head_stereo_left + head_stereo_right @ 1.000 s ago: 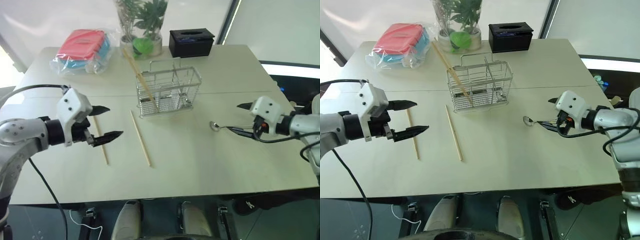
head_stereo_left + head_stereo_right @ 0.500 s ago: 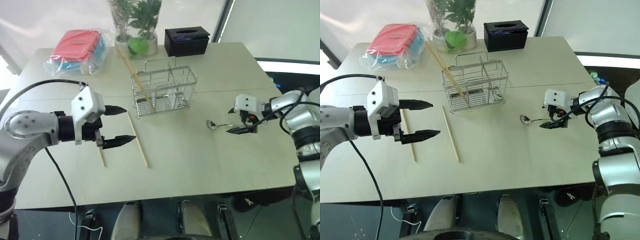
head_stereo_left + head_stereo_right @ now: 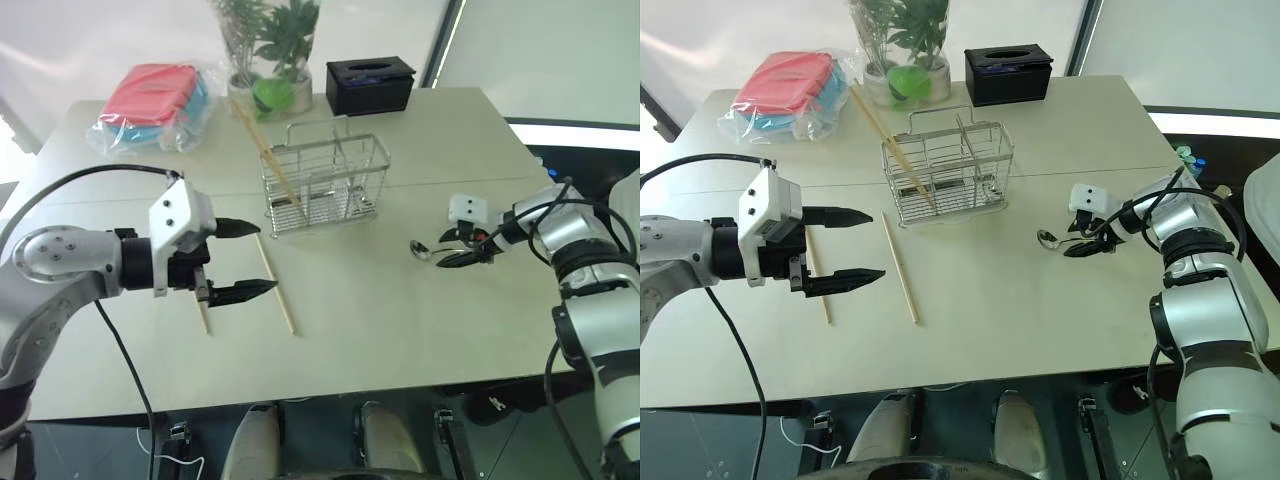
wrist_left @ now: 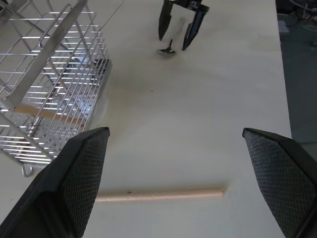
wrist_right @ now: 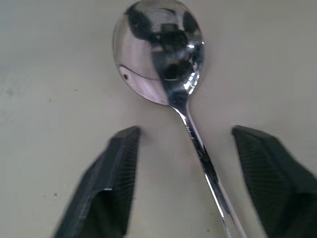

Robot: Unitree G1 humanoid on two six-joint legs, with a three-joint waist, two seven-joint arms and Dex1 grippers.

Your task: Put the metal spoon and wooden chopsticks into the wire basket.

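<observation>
A shiny metal spoon (image 5: 163, 54) lies flat on the pale table (image 3: 400, 320), over on the robot's right side and well apart from the wire basket (image 3: 325, 185). The right gripper (image 3: 452, 251) is down low at the spoon, with its two black fingers (image 5: 111, 188) standing apart, one on each side of the thin handle. The fingers are not touching the handle, so the spoon is not pinched. The round bowl of the spoon points toward the basket. The basket stands upright near the middle of the table, and two chopsticks lean in it, close together, with their top ends sticking out toward the plant pot (image 3: 270, 90). Two more chopsticks lie flat on the table in front of the basket, one (image 3: 275, 292) just beside the left gripper and the other (image 3: 203, 315) partly under it. The left gripper (image 3: 245, 260) hangs above the table with its fingers spread wide and nothing in them. At the far edge of the table sit a black tissue box (image 3: 370, 85) and a clear bag (image 3: 150, 100) with red and blue things inside.
</observation>
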